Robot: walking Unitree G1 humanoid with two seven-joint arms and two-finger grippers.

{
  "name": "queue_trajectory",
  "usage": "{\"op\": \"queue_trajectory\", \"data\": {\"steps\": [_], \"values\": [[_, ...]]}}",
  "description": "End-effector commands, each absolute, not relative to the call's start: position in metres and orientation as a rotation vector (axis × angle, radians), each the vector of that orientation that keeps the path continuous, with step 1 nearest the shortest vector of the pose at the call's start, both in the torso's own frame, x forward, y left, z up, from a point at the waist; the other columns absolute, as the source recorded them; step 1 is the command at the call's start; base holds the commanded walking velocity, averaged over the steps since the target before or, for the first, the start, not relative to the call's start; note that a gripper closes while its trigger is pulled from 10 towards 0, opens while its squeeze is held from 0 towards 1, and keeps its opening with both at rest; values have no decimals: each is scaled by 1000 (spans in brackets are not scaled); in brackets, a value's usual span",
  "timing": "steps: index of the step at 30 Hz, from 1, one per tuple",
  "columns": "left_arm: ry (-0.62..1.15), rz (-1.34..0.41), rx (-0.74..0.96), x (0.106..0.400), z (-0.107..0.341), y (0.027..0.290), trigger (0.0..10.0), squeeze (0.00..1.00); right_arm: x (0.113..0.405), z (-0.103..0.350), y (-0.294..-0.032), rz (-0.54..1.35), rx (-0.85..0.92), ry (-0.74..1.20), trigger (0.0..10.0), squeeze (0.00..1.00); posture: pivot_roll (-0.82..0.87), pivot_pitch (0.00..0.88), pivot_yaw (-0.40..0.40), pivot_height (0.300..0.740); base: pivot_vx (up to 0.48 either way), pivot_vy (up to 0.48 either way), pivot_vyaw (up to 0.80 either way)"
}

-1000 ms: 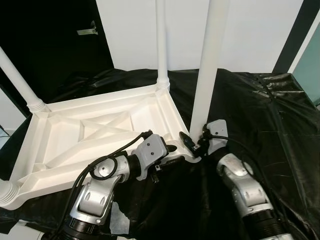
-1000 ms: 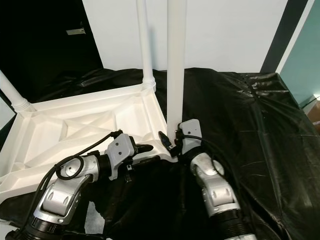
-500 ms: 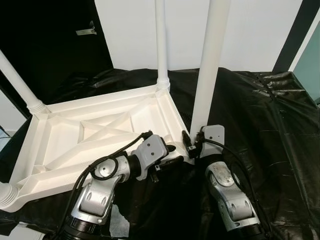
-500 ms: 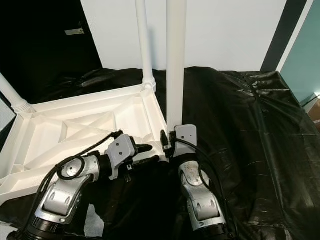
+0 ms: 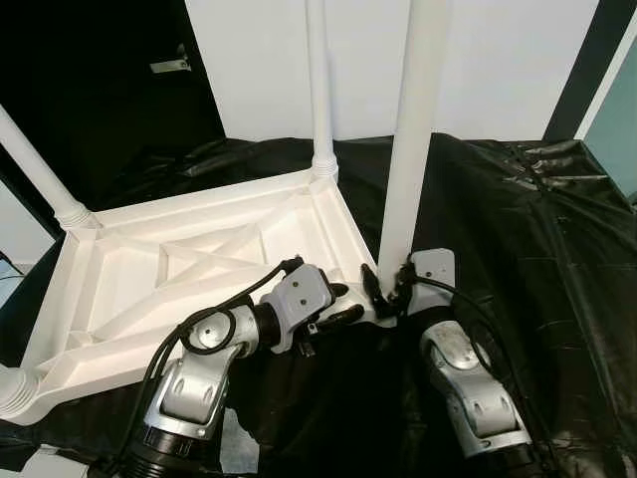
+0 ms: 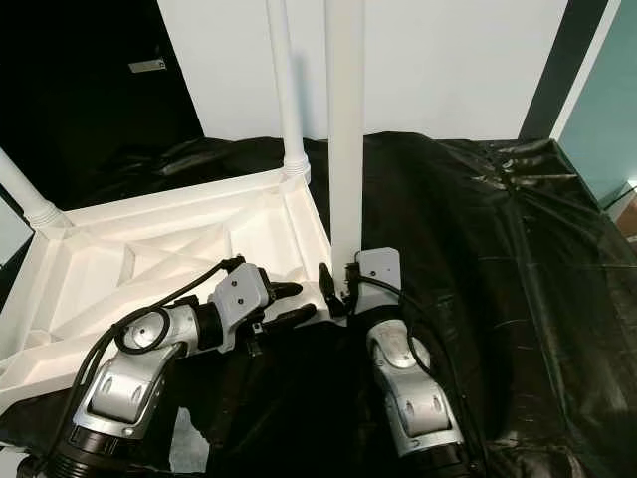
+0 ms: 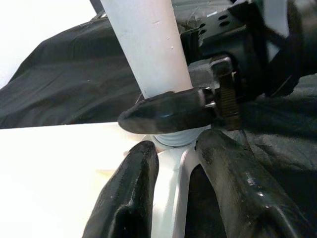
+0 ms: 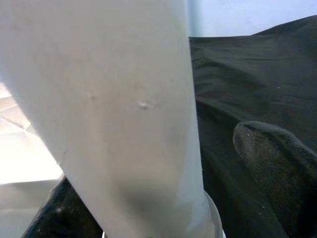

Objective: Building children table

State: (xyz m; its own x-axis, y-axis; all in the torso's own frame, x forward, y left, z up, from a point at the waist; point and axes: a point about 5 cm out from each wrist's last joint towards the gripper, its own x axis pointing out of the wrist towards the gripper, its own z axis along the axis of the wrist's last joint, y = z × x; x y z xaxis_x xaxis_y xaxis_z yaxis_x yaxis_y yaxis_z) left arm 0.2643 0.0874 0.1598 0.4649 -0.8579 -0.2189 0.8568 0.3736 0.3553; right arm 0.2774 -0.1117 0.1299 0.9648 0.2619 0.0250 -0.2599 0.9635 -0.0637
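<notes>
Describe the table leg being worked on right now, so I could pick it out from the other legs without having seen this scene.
An upturned white table top lies on a black sheet with legs pointing up. The leg being fitted stands at the corner nearest the robot, and it is the one with the right gripper around its base.

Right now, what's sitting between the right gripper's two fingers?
The near white table leg stands between them, just above its socket on the upturned tabletop; the right gripper straddles it, seen in the left wrist and eye views.
</notes>
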Motion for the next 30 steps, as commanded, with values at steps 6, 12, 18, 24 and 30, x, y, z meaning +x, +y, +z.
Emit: {"op": "queue_trajectory", "data": {"steps": [6, 12, 18, 24, 30], "values": [[-41, -912, 447, 269, 161, 93, 10000, 0, 275, 129, -130, 479, -105, -46, 10000, 0, -49, 0, 13, 740, 0, 0, 0], [-41, -899, 450, 270, 160, 93, 10000, 0, 287, 131, -138, 628, -139, -23, 10000, 0, -32, 0, -10, 740, 0, 0, 0], [-52, -866, 445, 270, 163, 93, 10000, 0, 303, 136, -136, 770, -212, -5, 10000, 0, 14, 0, -41, 740, 0, 0, 0], [-46, -859, 445, 267, 161, 94, 10000, 0, 316, 142, -131, 874, -228, -15, 10000, 0, 28, 0, -51, 740, 0, 0, 0], [-44, -852, 446, 266, 161, 95, 10000, 0, 323, 141, -127, 937, -245, -10, 0, 0, 36, 0, -58, 740, 0, 0, 0]]}}
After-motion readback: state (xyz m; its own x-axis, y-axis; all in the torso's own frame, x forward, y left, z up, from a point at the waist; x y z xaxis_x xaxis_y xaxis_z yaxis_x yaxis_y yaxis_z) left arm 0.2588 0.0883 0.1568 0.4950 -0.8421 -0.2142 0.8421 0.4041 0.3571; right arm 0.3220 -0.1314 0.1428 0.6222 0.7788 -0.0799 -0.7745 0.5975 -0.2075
